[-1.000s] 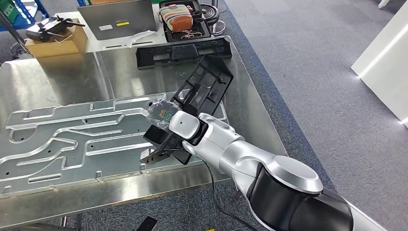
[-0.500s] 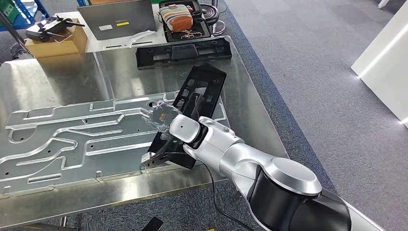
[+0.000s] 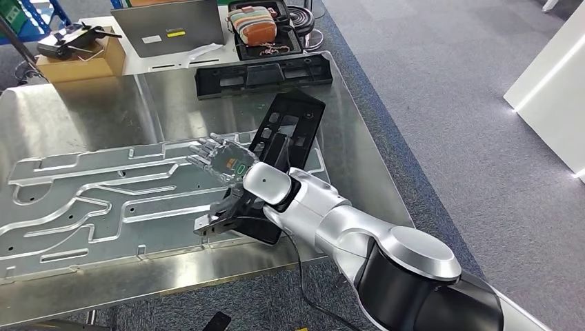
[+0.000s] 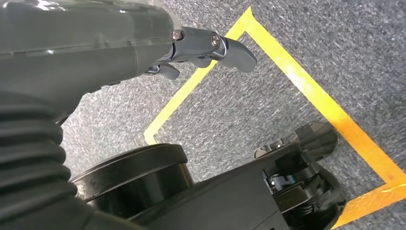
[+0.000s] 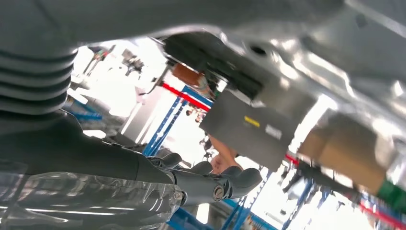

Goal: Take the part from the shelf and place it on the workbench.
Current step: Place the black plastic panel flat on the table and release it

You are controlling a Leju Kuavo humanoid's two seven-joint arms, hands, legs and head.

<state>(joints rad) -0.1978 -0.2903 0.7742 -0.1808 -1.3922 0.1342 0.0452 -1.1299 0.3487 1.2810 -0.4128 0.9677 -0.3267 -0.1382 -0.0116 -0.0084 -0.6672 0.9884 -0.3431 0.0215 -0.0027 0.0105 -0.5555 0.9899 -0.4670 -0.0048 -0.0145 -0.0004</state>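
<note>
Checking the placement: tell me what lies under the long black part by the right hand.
The long black part lies on the ribbed metal panel on the workbench. Its middle is covered by the right wrist.

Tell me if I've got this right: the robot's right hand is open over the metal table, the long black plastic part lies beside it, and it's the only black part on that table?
Not quite. The right hand is open above the metal table and the black part lies there, but a second black part lies along the table's far edge. The head view shows both.
</note>
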